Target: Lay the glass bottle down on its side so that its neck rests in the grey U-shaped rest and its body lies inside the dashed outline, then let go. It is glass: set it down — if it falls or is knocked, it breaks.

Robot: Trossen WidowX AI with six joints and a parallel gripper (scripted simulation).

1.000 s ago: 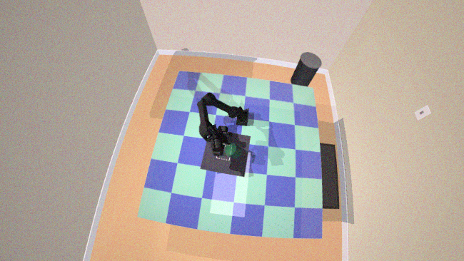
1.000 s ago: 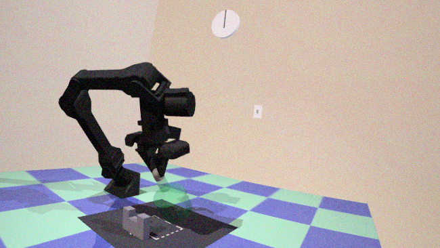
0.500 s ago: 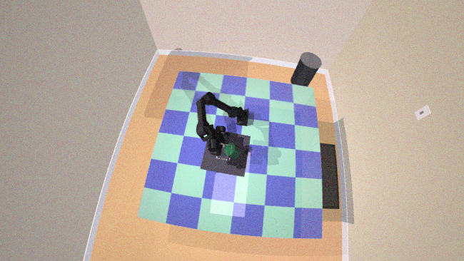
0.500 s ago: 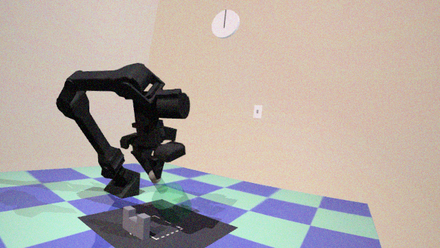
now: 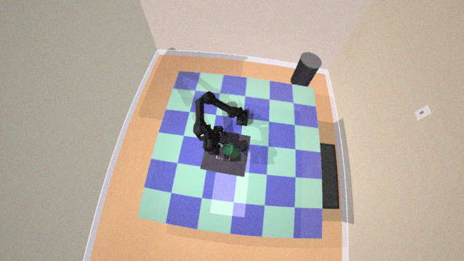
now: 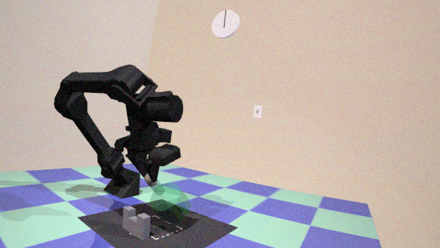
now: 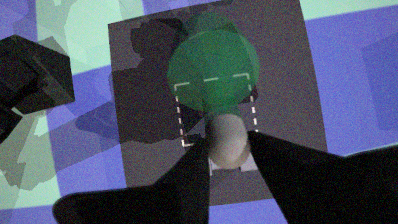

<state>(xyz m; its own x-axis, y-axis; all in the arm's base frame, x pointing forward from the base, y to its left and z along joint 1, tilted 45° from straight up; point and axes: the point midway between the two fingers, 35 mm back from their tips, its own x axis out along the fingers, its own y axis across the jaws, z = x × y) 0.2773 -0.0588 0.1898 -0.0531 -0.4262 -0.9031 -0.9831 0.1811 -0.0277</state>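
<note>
The black parallel-jaw gripper (image 5: 222,145) (image 6: 152,183) (image 7: 226,140) points downward, its fingers clamped on the pale, rounded top of the green translucent glass bottle (image 5: 231,150) (image 6: 169,200) (image 7: 215,67). The bottle hangs tilted, neck up in the grip, its bulbous body sloping down and away from the fingers. Below the gripper lies a dark square mat (image 5: 226,170) (image 6: 216,228) (image 7: 300,100), on which a white dashed outline (image 6: 173,233) (image 7: 178,111) is marked; in the wrist view the body overlaps the far edge of this outline. Beside the outline, below the gripper, stands the grey U-shaped rest (image 6: 136,225) (image 7: 249,164), in which no neck yet lies. The blue-and-green chequered desk (image 5: 280,185) (image 6: 277,217) (image 7: 350,65) extends outward on all sides.

Handling: the glass is presumably stiff, smooth, somewhat slippery and brittle, with most of its weight in the wide body, which may swing about the narrow grip. The neck end is a suitable hold for tipping, provided that the body is supported before release. The next move probably calls for slow lowering and further tilting, clear of the rest's prongs.

Markings: no brand, label or legible writing is visible on the bottle.
</note>
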